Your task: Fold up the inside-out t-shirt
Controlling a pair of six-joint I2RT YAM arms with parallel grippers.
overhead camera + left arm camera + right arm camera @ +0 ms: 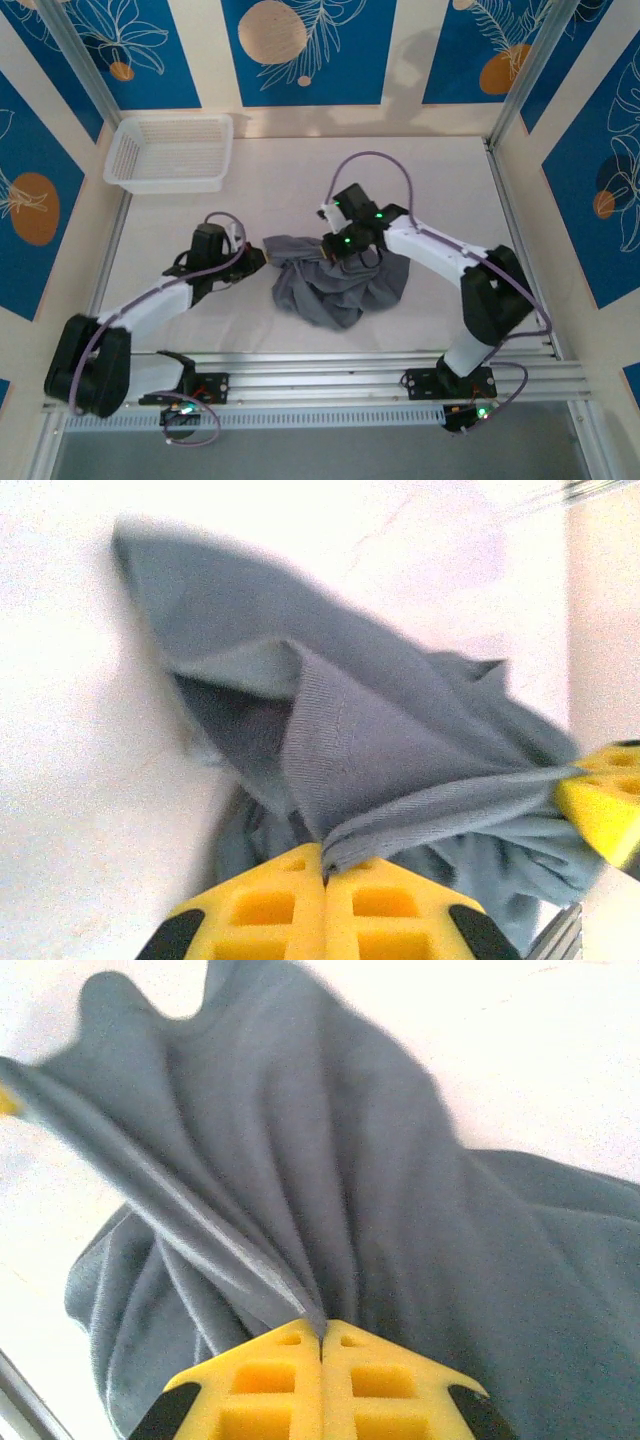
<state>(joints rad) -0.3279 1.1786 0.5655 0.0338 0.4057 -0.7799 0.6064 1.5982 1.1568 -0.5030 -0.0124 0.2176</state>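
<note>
The t-shirt lies bunched midway on the surface, the left hand pinching its nine o'clock edge, the right hand its twelve o'clock edge, cloth taut between them.

The plain dark grey t-shirt lies bunched on the table, one edge taut between my clamped left gripper and right gripper.

The left pincer is cut off at the lower edge; beyond it, the crumpled dark grey fabric t-shirt blurs at its far corner. Right of the right pincer, it runs off-frame.
</note>
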